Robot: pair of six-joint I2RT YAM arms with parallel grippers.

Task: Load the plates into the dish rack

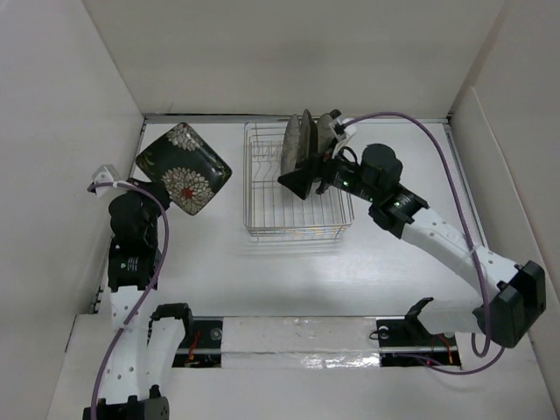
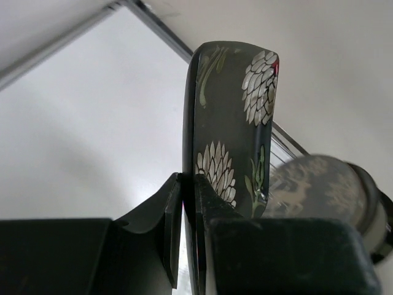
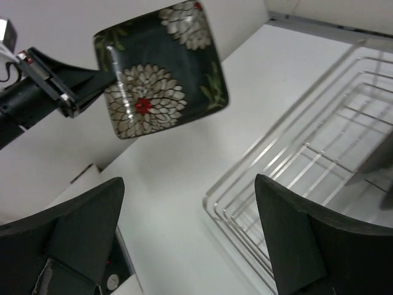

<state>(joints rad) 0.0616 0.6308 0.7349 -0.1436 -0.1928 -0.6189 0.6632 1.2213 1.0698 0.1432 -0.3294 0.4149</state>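
The step in hand looks like carrying the black square plate (image 1: 185,166) rightward to the right gripper, for the dish rack (image 1: 262,219). The left gripper (image 2: 186,190) is clamped tight on one edge of that plate, one finger on each face. The grip is only at the rim, so I judge that the plate could swing or slip. The move should be slow. The plate should be turned edge-down before it reaches the wires, and lowered into a free slot in the near part of the rack, which holds no plate. The left gripper should release it only once the right gripper holds it.

The left arm rises from its near-left base along the left side of the table. Its wrist is turned so the plate sticks out to the far right, flowered face tilted up, left of the rack and apart from it.

The round plates (image 1: 300,144) stand on edge at the far end of the rack. The right arm reaches diagonally from the near-right base to the rack's right side. The right gripper (image 3: 187,209) is spread wide and holds nothing. I judge it should take the incoming plate from the left gripper.
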